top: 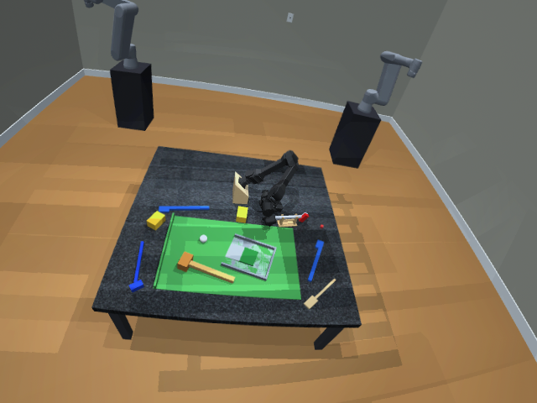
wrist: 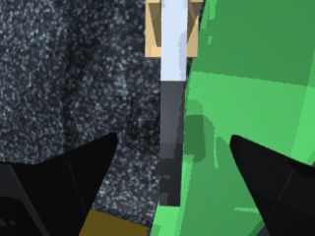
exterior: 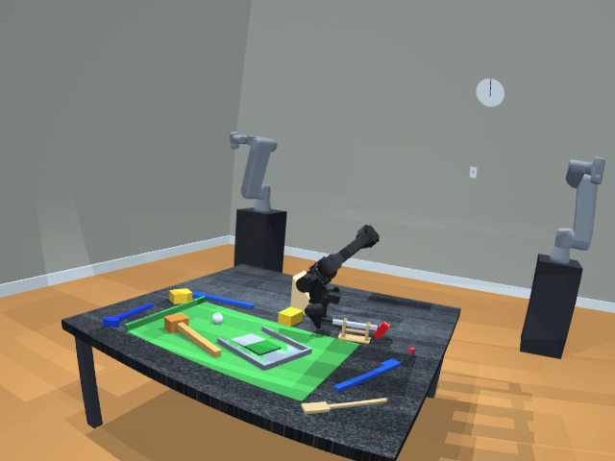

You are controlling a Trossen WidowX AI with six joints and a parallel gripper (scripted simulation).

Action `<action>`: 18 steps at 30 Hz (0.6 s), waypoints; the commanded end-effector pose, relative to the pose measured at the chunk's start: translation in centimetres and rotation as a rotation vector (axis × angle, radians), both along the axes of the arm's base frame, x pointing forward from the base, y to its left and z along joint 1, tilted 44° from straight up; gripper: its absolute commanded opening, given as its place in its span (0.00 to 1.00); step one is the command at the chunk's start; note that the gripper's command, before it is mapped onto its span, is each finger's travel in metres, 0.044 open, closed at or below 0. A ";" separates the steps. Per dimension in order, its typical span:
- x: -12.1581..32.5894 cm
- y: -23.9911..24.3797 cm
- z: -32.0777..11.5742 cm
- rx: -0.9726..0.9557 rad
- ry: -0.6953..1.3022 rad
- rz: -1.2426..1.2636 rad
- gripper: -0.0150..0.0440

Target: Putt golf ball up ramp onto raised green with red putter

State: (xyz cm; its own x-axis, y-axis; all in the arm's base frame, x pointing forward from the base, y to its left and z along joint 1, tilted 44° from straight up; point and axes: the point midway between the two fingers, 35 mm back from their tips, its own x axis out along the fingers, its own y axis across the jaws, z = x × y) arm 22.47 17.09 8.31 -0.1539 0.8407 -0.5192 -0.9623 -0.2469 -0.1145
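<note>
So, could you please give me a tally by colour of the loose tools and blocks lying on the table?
Blue L-shaped sticks: 3
Yellow blocks: 2
Wooden mallet, orange head: 1
Tan paddle: 1
Red putter: 1
White golf ball: 1
Small red cube: 1
Total: 10
</note>
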 end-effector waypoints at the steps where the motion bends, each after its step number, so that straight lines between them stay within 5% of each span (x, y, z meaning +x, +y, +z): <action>1: -0.2 0.4 -0.5 0.002 0.008 -0.001 1.00; 8: -0.3 1.0 -1.1 0.004 0.009 -0.001 1.00; 18: -0.2 0.8 -0.8 0.001 0.001 0.001 0.56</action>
